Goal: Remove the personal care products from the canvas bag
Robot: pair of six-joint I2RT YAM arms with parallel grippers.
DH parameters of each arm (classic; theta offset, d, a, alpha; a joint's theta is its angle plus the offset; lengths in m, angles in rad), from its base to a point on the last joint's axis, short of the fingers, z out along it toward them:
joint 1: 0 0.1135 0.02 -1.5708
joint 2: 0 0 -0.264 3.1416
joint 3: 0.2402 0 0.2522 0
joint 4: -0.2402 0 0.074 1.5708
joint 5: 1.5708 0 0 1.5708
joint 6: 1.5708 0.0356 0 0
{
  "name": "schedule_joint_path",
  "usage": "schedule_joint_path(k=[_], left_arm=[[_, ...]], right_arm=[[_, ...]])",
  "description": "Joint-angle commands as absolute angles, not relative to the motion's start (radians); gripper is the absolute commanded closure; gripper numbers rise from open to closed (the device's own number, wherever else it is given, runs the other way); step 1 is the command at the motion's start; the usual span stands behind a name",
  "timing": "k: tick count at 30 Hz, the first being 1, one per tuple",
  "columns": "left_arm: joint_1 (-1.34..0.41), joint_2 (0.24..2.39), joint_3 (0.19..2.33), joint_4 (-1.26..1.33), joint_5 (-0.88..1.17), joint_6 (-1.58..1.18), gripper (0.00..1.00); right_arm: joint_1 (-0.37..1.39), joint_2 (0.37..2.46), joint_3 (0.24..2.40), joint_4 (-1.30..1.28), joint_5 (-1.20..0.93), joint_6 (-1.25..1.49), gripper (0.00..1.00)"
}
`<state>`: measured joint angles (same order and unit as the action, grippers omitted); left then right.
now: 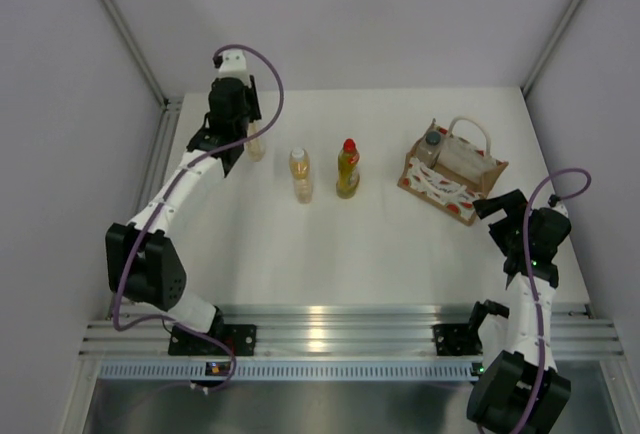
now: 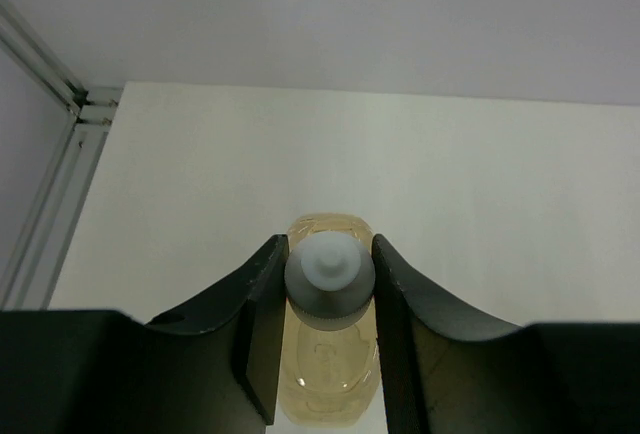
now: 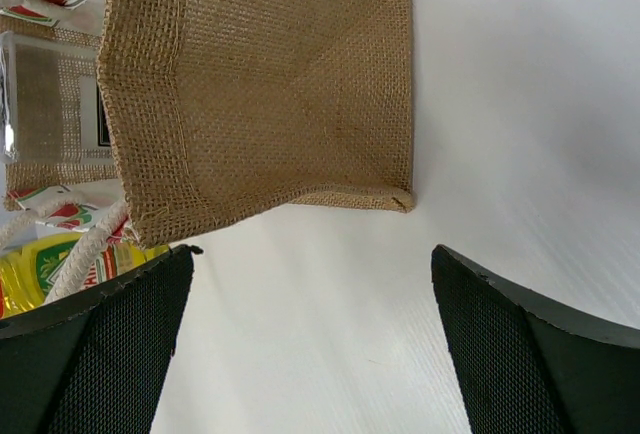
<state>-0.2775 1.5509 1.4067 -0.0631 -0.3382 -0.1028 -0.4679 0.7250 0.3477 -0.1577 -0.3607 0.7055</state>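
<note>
One clear grey-capped bottle inside the tan canvas bag

Four bottles are in view. Two are amber with white caps: the first amber bottle in the upper left of the frame, and the second amber bottle left of centre. One yellow bottle with a red cap stands at centre. One clear bottle with a dark cap is at the right, in the single canvas bag. There are two robot arms, the left arm and the right arm.
</note>
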Motion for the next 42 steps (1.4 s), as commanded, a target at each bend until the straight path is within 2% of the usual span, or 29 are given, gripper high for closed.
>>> schedule_joint_path(k=[1, 14, 26, 28, 31, 33, 34, 36, 37, 42], left_arm=[[-0.287, 1.442, 1.316, 0.293, -0.333, -0.115, 1.0], [-0.291, 1.341, 0.985, 0.482, -0.357, -0.187, 1.0], [-0.337, 1.354, 0.867, 0.565, -0.462, -0.175, 1.0], [-0.341, 1.359, 0.867, 0.563, -0.469, -0.176, 0.93], [-0.342, 1.362, 0.865, 0.56, -0.48, -0.186, 0.75], [-0.342, 1.367, 0.871, 0.546, -0.477, -0.187, 0.57], [-0.341, 1.37, 0.88, 0.54, -0.476, -0.189, 0.44], [-0.344, 1.37, 0.887, 0.522, -0.474, -0.193, 0.35], [-0.344, 1.368, 0.89, 0.515, -0.472, -0.196, 0.27], [-0.345, 1.35, 0.934, 0.433, -0.486, -0.23, 0.17]], right_arm=[[-0.485, 0.719, 0.376, -0.146, -0.36, 0.683, 0.01], [-0.485, 0.704, 0.374, -0.146, -0.368, 0.686, 0.01], [-0.485, 0.687, 0.37, -0.149, -0.364, 0.687, 0.01], [-0.485, 0.687, 0.37, -0.147, -0.364, 0.689, 0.01], [-0.485, 0.686, 0.368, -0.147, -0.364, 0.692, 0.01], [-0.485, 0.686, 0.367, -0.146, -0.364, 0.693, 0.01], [-0.485, 0.686, 0.365, -0.146, -0.364, 0.692, 0.0], [-0.485, 0.686, 0.365, -0.147, -0.364, 0.69, 0.0], [-0.485, 0.686, 0.365, -0.147, -0.364, 0.692, 0.01], [-0.485, 0.687, 0.365, -0.146, -0.36, 0.69, 0.0]])
